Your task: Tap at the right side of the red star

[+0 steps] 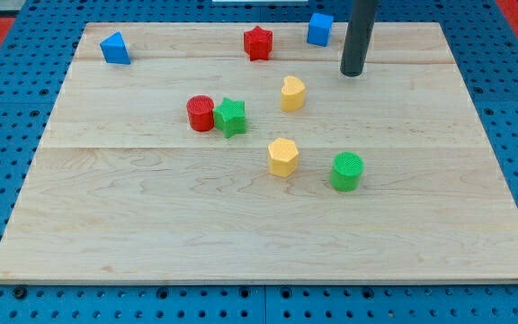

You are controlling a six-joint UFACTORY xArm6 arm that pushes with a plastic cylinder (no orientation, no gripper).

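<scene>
The red star point(257, 42) lies near the view's top edge of the wooden board point(151, 234), a little left of centre. My tip point(352, 71) is the lower end of a dark rod that comes down from the view's top. It stands well to the right of the red star and slightly lower in the view, apart from it. A blue cube point(320, 29) sits between the star and the rod, just left of the rod.
A blue triangular block point(114, 49) lies at the top left. A red cylinder point(200, 113) touches a green star point(231, 117) near the middle. A yellow heart-shaped block, a yellow hexagonal block point(293, 93) point(282, 157) and a green cylinder point(347, 171) lie below my tip.
</scene>
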